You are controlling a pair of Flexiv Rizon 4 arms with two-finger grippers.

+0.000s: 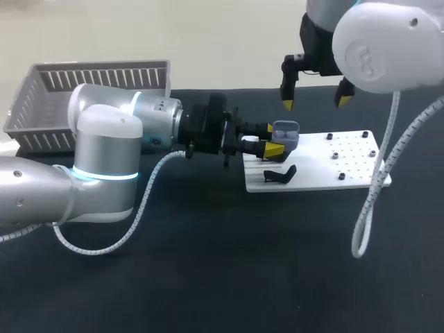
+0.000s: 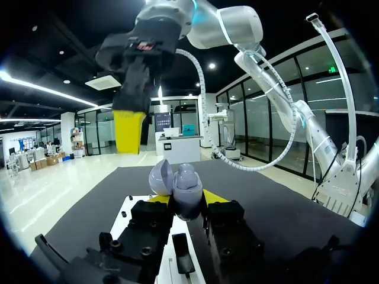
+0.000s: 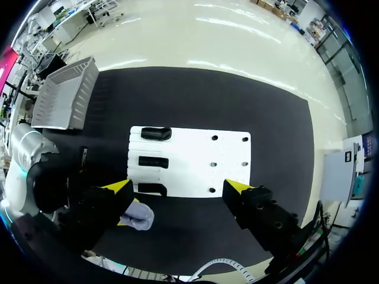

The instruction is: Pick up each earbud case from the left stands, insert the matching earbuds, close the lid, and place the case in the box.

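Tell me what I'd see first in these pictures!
The small lilac-grey plastic earbud case, its lid open, is pinched in the left gripper at the left end of the flat white board. The right gripper hangs open above it. A grey slatted plastic basket sits far left.

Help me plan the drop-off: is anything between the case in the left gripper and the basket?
No loose thing shows between them. The earbud case, held in the left gripper, is over the white board; only the left arm's forearm spans the stretch to the basket.
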